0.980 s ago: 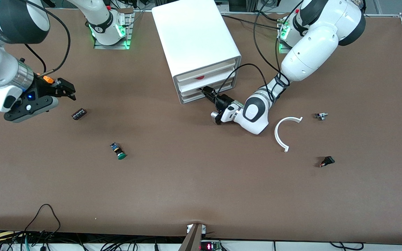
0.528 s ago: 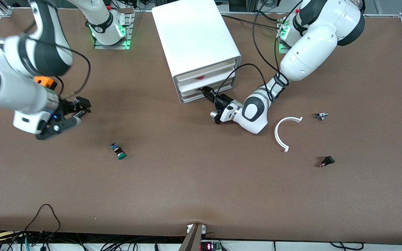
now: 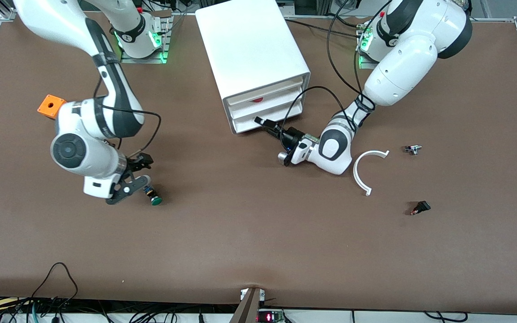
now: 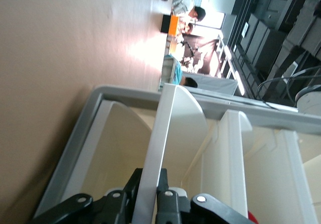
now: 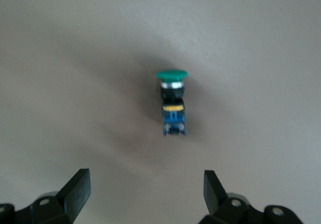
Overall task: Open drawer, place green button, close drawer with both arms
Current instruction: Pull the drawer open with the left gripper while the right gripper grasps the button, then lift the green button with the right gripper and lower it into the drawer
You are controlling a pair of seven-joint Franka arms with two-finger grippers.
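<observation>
The button [image 3: 153,198] lies on its side on the brown table [image 3: 249,233], toward the right arm's end and nearer the front camera than the cabinet [image 3: 254,58]. It is a stubby little thing: a round green cap, a black collar under it, then a blue body with a yellow-orange band, seen clearly in the right wrist view [image 5: 172,103].

The right gripper [image 3: 137,175] hangs just over the button's blue end, its fingers [image 5: 77,186] spread wide apart with nothing between them.

The left gripper [image 3: 265,123] is at the cabinet's front, fingers pinched together on the thin white front lip of the bottom drawer [image 3: 258,117], as the left wrist view shows [image 4: 153,184].
</observation>
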